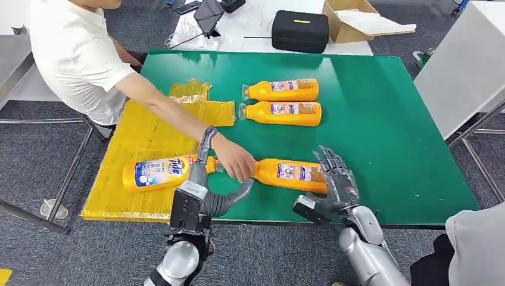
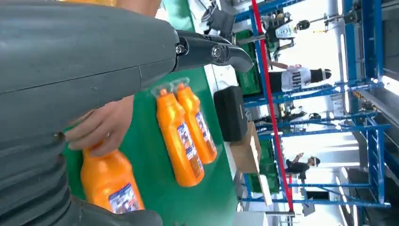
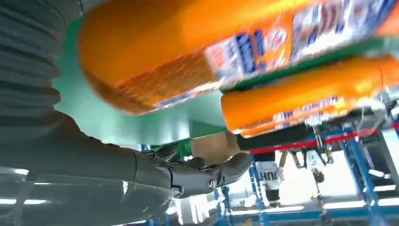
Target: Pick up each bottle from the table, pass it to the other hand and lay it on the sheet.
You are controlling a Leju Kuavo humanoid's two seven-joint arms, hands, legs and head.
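I saw the near orange plastic detergent bottle (image 1: 290, 174) lying crosswise – base touching my right hand (image 1: 335, 179), fingers spread, gripping nothing – with a person's hand (image 1: 236, 159) on its neck.

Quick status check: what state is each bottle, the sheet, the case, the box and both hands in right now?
Bottle on sheet: lying flat.
Near bottle: lying on the table, a person's hand on its neck, right hand at its base.
Two far bottles: lying side by side, untouched.
Yellow sheet: spread, wrinkled.
Black case: closed.
Cardboard box: open.
Left hand: holds nothing, fingers near the sheet bottle's neck.
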